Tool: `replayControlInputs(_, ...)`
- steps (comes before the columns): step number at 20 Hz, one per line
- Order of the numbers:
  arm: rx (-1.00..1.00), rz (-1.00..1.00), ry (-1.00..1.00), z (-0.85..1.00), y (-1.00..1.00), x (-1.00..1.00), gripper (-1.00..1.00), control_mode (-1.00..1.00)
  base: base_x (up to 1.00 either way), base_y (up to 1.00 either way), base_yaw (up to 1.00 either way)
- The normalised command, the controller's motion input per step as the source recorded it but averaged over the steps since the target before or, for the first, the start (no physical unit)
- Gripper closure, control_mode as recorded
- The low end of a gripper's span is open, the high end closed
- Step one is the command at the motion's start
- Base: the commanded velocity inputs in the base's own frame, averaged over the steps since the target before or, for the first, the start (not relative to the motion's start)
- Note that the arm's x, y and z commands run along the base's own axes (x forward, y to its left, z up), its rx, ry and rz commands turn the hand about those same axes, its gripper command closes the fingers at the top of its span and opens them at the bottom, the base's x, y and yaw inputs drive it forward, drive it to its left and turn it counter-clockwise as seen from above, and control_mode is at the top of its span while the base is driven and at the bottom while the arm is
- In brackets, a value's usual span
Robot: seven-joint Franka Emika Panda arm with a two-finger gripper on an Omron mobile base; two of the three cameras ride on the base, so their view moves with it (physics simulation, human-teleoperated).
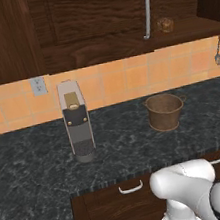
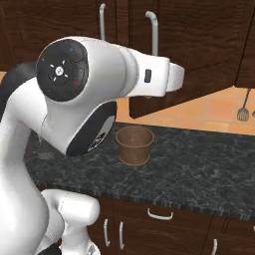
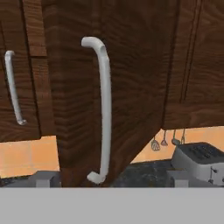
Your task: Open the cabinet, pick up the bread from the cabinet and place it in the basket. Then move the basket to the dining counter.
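Observation:
The dark wood cabinet (image 1: 91, 14) has one door (image 3: 118, 87) swung partly out, its long silver bar handle (image 3: 104, 109) close in front of my hand. My gripper (image 3: 109, 179) is open, its fingertips (image 3: 43, 178) standing wide on either side of the handle's lower end without gripping it. The small golden-brown bread (image 1: 165, 24) sits on the cabinet's shelf, to the left of that handle (image 1: 146, 9). The brown woven basket (image 1: 164, 111) stands upright on the dark granite worktop (image 1: 36, 170) below, and it also appears beside my arm (image 2: 133, 144). The dining counter is out of view.
A grey coffee machine (image 1: 76, 120) stands on the worktop left of the basket. A toaster (image 3: 199, 159) sits to the right under hanging utensils (image 2: 242, 107). Low drawers with short curved handles (image 1: 131, 187) lie beneath the worktop's front edge.

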Motion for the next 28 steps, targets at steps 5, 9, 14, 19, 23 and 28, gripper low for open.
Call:
replayControlInputs(5,-0.54,-0.2,0.28,0.0,0.97,0.01,-1.0,-1.0,0.0,0.0,0.0)
replayControlInputs(9,-0.68,-0.05,0.7,-0.21,0.97,0.73,-1.0,-1.0,0.0,0.0,0.0)
replayControlInputs(14,-0.58,-0.08,0.85,-0.37,0.53,0.97,-1.0,-1.0,0.0,0.0,0.0)
replayControlInputs(19,-0.42,-0.18,0.83,-0.41,-0.45,0.85,-1.0,-1.0,0.0,0.0,0.0)
replayControlInputs(23,-0.05,-0.29,0.23,0.02,-1.0,-0.12,-1.0,-1.0,0.0,0.0,0.0)
replayControlInputs(28,0.0,-0.27,0.11,0.01,-1.0,-0.41,-1.0,-1.0,0.0,0.0,0.0)
